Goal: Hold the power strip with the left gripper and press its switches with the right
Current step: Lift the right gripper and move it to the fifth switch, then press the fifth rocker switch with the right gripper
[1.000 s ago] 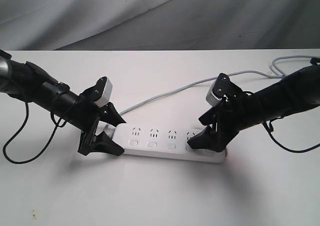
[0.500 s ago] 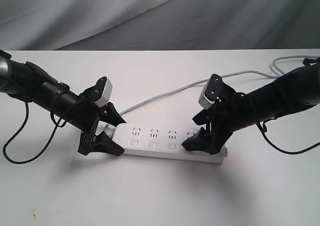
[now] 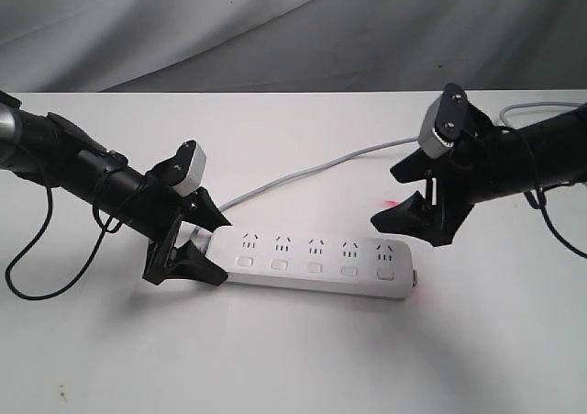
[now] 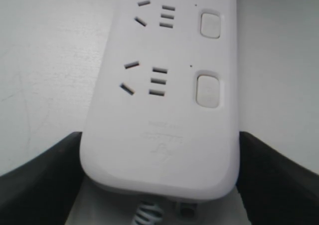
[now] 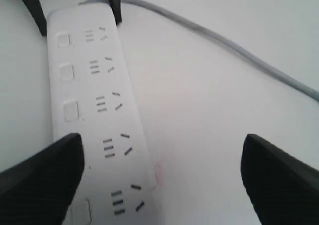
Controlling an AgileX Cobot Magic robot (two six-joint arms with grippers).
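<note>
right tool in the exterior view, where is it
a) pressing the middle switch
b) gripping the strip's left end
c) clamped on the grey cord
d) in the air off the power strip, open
d: the right tool hangs open in the air by the right end of the power strip, touching nothing.

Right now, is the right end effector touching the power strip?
No, the right end effector hangs open above the right end of the power strip, with a clear gap between them.
</note>
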